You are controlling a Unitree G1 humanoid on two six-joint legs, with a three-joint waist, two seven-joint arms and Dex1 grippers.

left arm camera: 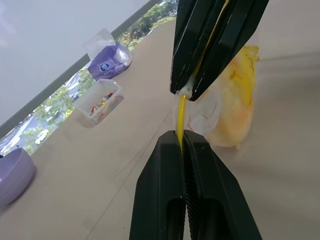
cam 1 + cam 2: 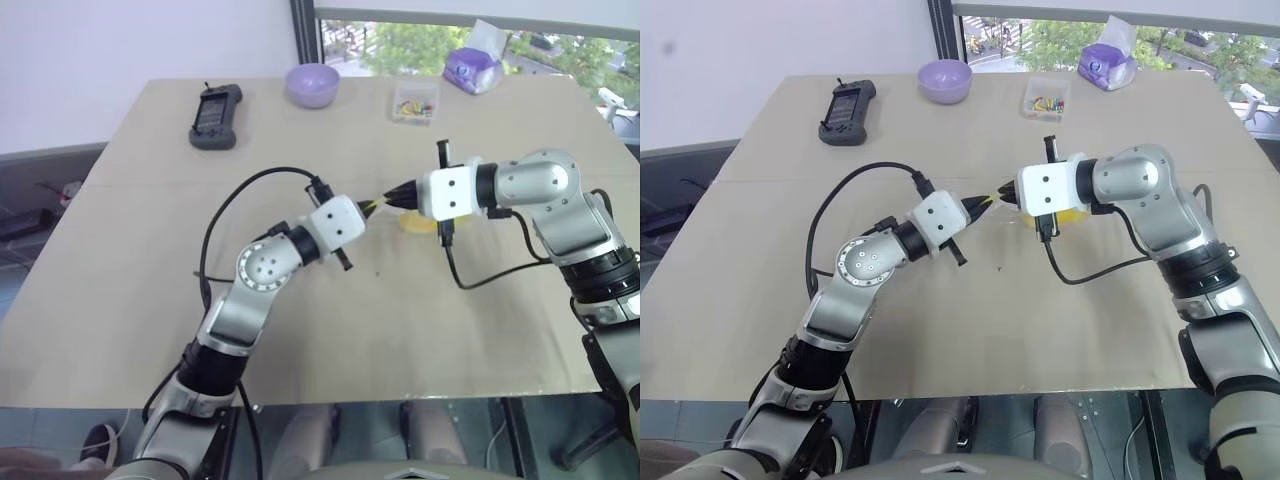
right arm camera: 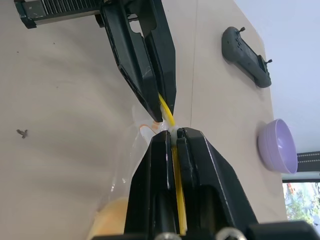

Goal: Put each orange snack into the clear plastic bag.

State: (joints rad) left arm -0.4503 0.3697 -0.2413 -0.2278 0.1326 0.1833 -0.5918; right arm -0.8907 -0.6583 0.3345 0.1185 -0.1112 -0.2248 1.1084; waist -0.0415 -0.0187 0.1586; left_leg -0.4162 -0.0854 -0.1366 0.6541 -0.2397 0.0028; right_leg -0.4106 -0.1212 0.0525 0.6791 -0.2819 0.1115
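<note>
The clear plastic bag hangs from its yellow seal strip just above the table's middle. My left gripper is shut on one end of that strip. Facing it tip to tip, my right gripper is shut on the strip too. From the head the two grippers meet at the left gripper and right gripper. An orange snack shows through the bag's film, below the right gripper, resting near the table; it is partly hidden under the right wrist as the orange snack.
At the table's far side stand a black handheld controller, a purple bowl, a small clear box of colourful bits and a purple tissue pack. Cables loop from both wrists over the tan table.
</note>
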